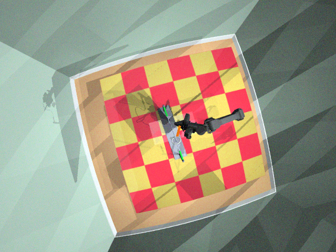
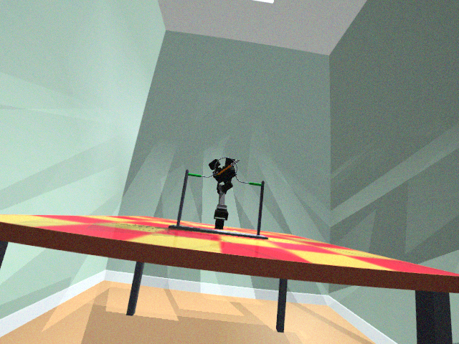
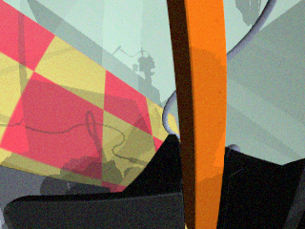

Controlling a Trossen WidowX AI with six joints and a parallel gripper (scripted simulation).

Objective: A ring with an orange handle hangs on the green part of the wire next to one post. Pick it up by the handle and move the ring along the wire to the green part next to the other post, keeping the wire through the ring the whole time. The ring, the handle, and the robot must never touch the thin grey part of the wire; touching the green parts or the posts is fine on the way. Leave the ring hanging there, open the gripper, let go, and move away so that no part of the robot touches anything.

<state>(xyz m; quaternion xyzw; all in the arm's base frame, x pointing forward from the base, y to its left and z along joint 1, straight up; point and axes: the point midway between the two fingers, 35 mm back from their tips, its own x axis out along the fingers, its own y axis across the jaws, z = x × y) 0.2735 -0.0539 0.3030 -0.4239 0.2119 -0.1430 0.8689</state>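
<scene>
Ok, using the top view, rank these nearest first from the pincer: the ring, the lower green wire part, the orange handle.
1. Orange handle: between the pincer's fingers.
2. Ring: just below the handle in that view.
3. Lower green wire part: farther down, by its post.

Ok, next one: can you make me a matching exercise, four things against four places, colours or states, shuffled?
1. handle
2. ring
3. posts
4. wire's end sections

A. green
B. upright on the base plate
C. gripped by the tool
D. between the green sections, top view

Pairs: 1-C, 2-D, 3-B, 4-A
</scene>
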